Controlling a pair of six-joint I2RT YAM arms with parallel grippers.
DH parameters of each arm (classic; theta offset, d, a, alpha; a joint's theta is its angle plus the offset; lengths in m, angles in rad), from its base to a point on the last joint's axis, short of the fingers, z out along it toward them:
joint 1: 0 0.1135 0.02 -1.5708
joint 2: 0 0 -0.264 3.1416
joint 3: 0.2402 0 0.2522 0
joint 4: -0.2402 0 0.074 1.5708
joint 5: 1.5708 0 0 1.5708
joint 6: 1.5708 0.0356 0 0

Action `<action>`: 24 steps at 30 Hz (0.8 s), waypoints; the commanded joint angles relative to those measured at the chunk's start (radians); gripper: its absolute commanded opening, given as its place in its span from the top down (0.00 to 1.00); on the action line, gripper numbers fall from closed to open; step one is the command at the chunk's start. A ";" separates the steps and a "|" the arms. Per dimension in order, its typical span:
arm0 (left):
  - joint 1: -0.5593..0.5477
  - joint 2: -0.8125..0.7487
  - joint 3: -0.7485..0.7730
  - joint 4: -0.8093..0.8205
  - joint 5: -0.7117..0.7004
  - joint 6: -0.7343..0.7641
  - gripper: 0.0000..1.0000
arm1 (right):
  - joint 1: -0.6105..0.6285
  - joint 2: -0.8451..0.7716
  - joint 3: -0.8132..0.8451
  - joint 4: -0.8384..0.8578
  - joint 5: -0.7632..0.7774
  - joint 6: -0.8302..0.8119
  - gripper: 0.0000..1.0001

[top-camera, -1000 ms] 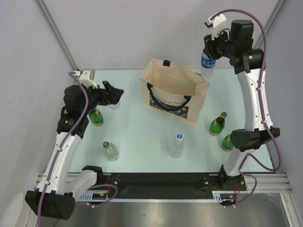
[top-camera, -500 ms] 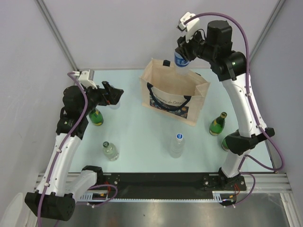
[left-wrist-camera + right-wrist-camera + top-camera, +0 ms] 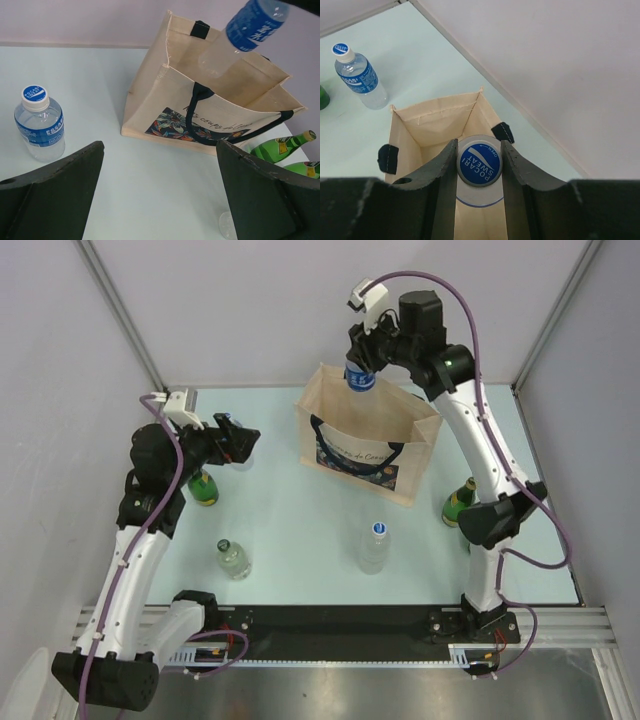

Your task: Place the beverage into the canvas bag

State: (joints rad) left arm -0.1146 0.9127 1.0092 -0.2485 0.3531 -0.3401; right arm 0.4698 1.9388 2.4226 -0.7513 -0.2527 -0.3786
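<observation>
Right gripper [image 3: 479,156] pinches the bottle [image 3: 479,172] near its cap, holding it tilted just over the open mouth of the bag [image 3: 360,460], which stands upright mid-bench [image 3: 300,530]. Left gripper [image 3: 160,147] hangs spread wide and empty, well left of the bag.

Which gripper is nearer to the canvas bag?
The right. The right gripper holds a blue-labelled bottle over the open mouth of the canvas bag; the left gripper stands open, well off to one side.
</observation>
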 commanded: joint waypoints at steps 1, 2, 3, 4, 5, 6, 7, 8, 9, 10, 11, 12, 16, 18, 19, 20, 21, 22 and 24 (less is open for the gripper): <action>0.007 -0.024 -0.011 0.026 0.017 0.001 0.00 | 0.003 0.040 0.089 0.221 -0.049 0.070 1.00; 0.007 -0.026 -0.015 0.022 0.017 0.003 0.00 | 0.003 0.055 0.089 0.228 -0.053 0.078 1.00; 0.007 -0.028 -0.017 0.020 0.014 0.003 0.00 | 0.003 0.067 0.089 0.243 -0.056 0.087 1.00; 0.007 -0.034 -0.020 0.018 0.014 0.003 0.00 | 0.001 0.093 0.087 0.254 -0.056 0.108 1.00; 0.007 -0.037 -0.026 0.015 0.012 0.001 0.00 | -0.002 0.107 0.087 0.265 -0.056 0.122 1.00; 0.007 -0.037 -0.027 0.014 0.011 0.001 0.00 | -0.003 0.120 0.087 0.288 -0.062 0.139 1.00; 0.007 -0.040 -0.029 0.012 0.006 0.001 0.00 | -0.008 0.147 0.084 0.302 -0.063 0.162 1.00; 0.007 -0.043 -0.030 0.006 0.007 0.001 0.00 | -0.010 0.160 0.076 0.316 -0.065 0.174 1.00; 0.007 -0.043 -0.029 0.005 0.006 0.003 0.00 | -0.011 0.173 0.067 0.348 -0.065 0.187 1.00; 0.007 -0.043 -0.029 0.002 0.003 0.004 0.00 | -0.013 0.193 0.058 0.365 -0.066 0.196 1.00; 0.007 -0.041 -0.027 -0.003 0.003 0.006 0.00 | -0.014 0.202 0.044 0.383 -0.066 0.213 1.00; 0.007 -0.043 -0.026 -0.006 0.000 0.007 0.00 | -0.014 0.212 0.018 0.421 -0.066 0.217 1.00; 0.007 -0.038 -0.020 -0.018 -0.008 0.016 0.00 | -0.008 0.256 -0.011 0.484 -0.059 0.233 1.00; 0.007 -0.038 -0.018 -0.021 -0.014 0.019 0.00 | -0.003 0.275 -0.031 0.509 -0.057 0.231 1.00; 0.007 -0.037 -0.018 -0.021 -0.014 0.023 0.00 | -0.005 0.276 -0.042 0.520 -0.056 0.230 1.00; 0.007 -0.037 -0.018 -0.023 -0.014 0.023 0.00 | -0.003 0.278 -0.059 0.530 -0.056 0.227 1.00; 0.007 -0.035 -0.018 -0.023 -0.014 0.023 0.00 | -0.003 0.275 -0.074 0.553 -0.057 0.222 1.00; 0.007 -0.034 -0.020 -0.023 -0.016 0.023 0.00 | -0.003 0.272 -0.118 0.569 -0.059 0.216 1.00; 0.007 -0.029 -0.018 -0.023 -0.016 0.023 0.00 | -0.002 0.253 -0.166 0.613 -0.060 0.208 1.00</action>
State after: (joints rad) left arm -0.1146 0.8883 0.9810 -0.2802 0.3439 -0.3317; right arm 0.4629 2.2536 2.2959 -0.4187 -0.2974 -0.1635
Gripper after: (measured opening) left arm 0.996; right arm 0.382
